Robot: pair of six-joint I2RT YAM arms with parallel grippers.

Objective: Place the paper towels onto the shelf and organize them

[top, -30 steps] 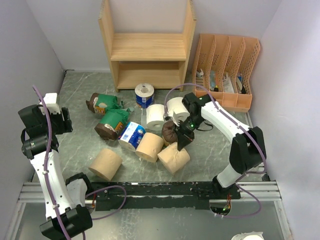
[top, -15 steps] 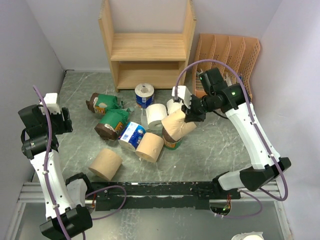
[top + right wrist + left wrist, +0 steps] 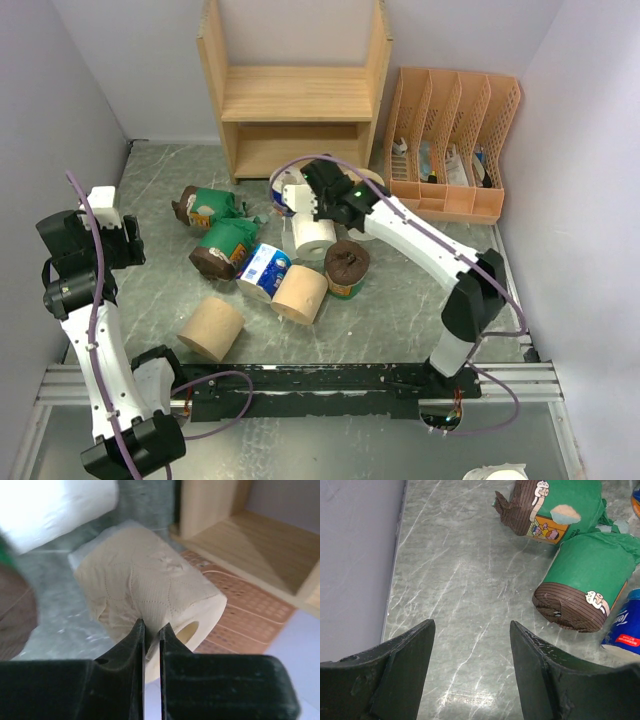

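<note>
1. The left gripper (image 3: 471,630), nearest the bases at the table's left edge, hangs with its jaws apart and holds nothing. Two green-wrapped rolls (image 3: 585,587) lie ahead and to its right.
2. Mid-table sit the loose paper towels: two loose tan rolls (image 3: 211,328), a blue-and-white roll (image 3: 264,270), a dark brown roll (image 3: 346,268) on end and a white roll (image 3: 315,237).
3. Beyond that pile, the right gripper (image 3: 150,630) is clamped on the end wall of the held tan roll (image 3: 145,590), just beside its core hole. The roll is clear of the table, with its long axis running out ahead of the fingers.
4. Farthest back stands the wooden shelf (image 3: 297,95), both tiers bare.
   - Its open front lies just beyond the right gripper, so the carry likely goes away from the bases.
   - The right arm is far nearer than the left.
   - The peach file organizer (image 3: 450,140) stands just right of the shelf.
</note>
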